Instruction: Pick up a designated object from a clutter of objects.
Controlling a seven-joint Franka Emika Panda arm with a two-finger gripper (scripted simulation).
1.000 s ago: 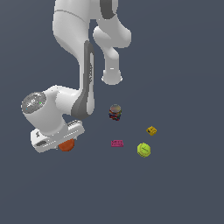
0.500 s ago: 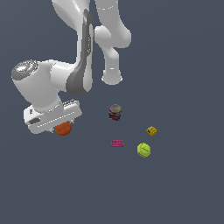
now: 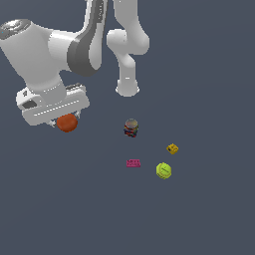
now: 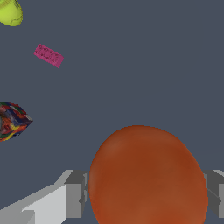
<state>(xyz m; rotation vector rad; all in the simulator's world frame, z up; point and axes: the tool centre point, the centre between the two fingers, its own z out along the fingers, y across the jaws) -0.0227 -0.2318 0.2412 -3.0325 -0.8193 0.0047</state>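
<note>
Tool (image 3: 66, 121) clamped on the rust-orange ball (image 4: 146, 177), ball seated between both fingers (image 4: 74, 192). Held off the bench (image 3: 199, 214), well apart from can (image 3: 131, 128), pink block (image 3: 133, 163), yellow-green round one (image 3: 163, 171).

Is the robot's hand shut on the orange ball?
Shut on it: the gripper has a finger pressed against each side of the orange ball.

A rust-orange ball (image 4: 148, 177) sits clamped between the gripper (image 4: 146, 194) fingers (image 4: 75, 193). Beyond lie a pink block (image 4: 48, 55), a multicoloured can (image 4: 12, 121) and a yellow-green round object (image 4: 9, 12).
</note>
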